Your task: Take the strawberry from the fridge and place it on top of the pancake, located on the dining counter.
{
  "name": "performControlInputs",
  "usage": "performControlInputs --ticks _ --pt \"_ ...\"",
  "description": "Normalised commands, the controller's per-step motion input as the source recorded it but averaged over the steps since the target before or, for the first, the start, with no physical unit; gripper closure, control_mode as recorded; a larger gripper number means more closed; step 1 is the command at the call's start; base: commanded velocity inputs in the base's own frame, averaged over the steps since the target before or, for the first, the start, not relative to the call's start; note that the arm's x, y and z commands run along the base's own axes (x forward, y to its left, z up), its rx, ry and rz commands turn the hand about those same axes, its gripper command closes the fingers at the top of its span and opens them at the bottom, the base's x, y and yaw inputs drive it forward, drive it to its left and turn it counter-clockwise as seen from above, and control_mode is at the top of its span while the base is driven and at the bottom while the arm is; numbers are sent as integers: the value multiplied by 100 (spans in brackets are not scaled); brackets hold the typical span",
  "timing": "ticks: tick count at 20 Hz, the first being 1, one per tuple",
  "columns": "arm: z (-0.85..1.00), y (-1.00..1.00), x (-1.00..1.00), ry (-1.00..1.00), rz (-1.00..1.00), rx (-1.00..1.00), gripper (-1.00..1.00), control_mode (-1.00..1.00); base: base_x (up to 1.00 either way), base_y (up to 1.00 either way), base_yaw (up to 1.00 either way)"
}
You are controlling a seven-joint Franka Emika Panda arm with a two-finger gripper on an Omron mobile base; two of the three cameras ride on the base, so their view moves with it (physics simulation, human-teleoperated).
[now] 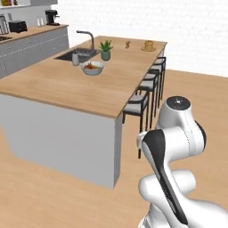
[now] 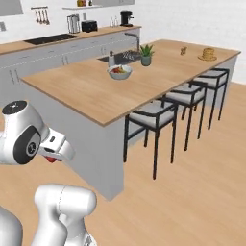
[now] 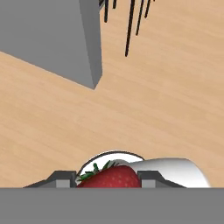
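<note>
My gripper (image 3: 109,180) is shut on the strawberry (image 3: 111,176), a bright red berry with green leaves held between the two dark fingertips. In the right base view the strawberry (image 2: 51,159) shows as a red spot under the hand, low beside the near grey end of the dining counter (image 2: 91,93). The hand looks down on the wood floor and the counter's grey corner (image 3: 65,39). The pancake (image 1: 148,46) (image 2: 208,54) is a golden stack on a plate at the far end of the counter (image 1: 67,84). The fridge is out of view.
On the counter stand a bowl of red-orange food (image 1: 92,67) (image 2: 119,71), a potted plant (image 1: 106,50) (image 2: 146,54), a sink with faucet (image 1: 80,53) and a small brown item (image 1: 128,44). Dark-framed stools (image 2: 154,116) line its right side. Open wood floor lies right of the stools.
</note>
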Motion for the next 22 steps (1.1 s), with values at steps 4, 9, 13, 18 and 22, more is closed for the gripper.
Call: performControlInputs --ticks 4,9,13,18,22 --pt "0 0 0 0 0 0 100 100 35 -100 26" --pt "0 0 0 0 0 0 100 100 35 -100 27" --pt "0 0 0 0 0 0 100 100 27 -100 28" --pt "0 0 0 0 0 0 100 100 18 -100 29" --pt "0 0 0 0 0 0 100 100 13 -100 23"
